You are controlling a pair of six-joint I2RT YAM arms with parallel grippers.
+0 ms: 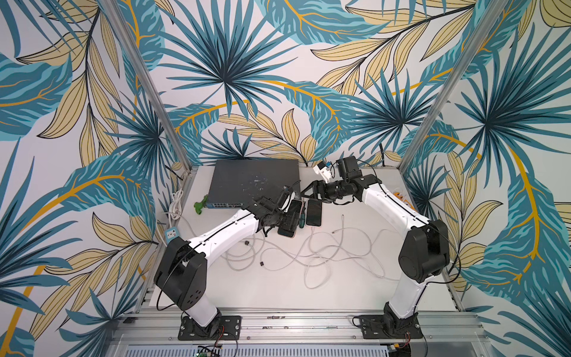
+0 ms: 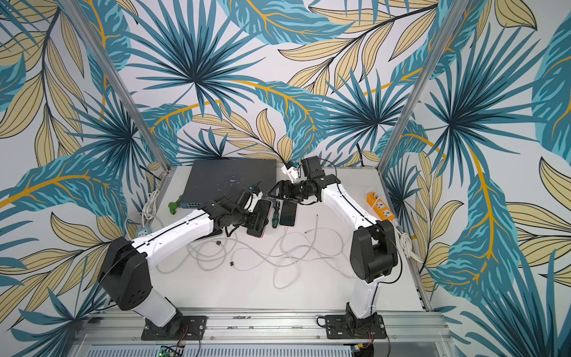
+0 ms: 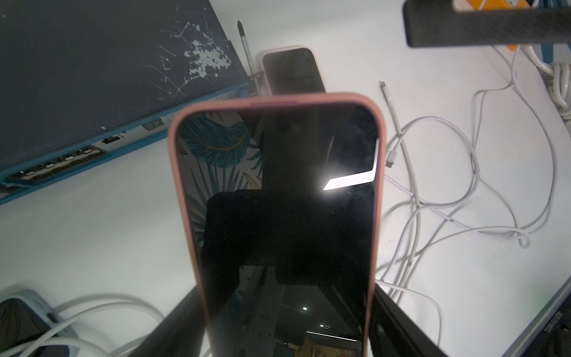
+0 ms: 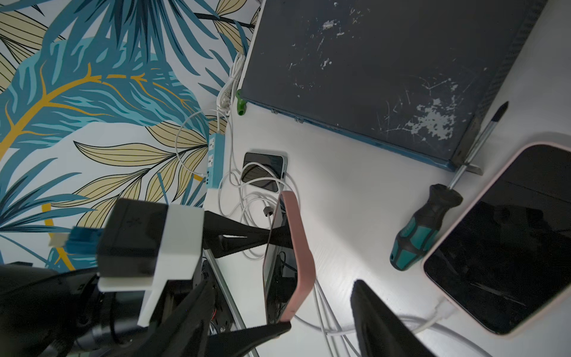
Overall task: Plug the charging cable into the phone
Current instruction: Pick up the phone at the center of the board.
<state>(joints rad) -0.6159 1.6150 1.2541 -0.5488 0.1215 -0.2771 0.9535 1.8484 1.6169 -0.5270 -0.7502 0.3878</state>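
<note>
Left hand (image 1: 287, 224): clenched across the long edges of the pink-cased phone (image 3: 278, 216), one finger on each side.
Pink-cased phone: raised off the surface (image 1: 278, 287) and tilted, dark screen facing up, at centre just in front of the network switch (image 1: 253, 182).
Right hand (image 1: 310, 194): released, fingers spread with nothing between them; it hung above the far end of the second phone (image 1: 313, 213), close to the raised phone's far end.
Second phone: flat on the surface, screen up, just right of the pink-cased one; a white cable met its near end, though whether it was seated could not be told.
Screwdriver (image 4: 423, 225): lay between the two phones, green-and-black handle nearer, its shaft reaching towards the switch's right corner.
White charging cables (image 1: 340, 247): a loose tangle on the surface, near and right of the phones, held by neither hand.
Free plug (image 3: 390, 160): lay on the surface just beside the raised phone's right edge, apart from it.
Network switch: dark, scratched top, at the far centre-left.
Orange power strip (image 2: 379, 210): at the surface's right edge.
</note>
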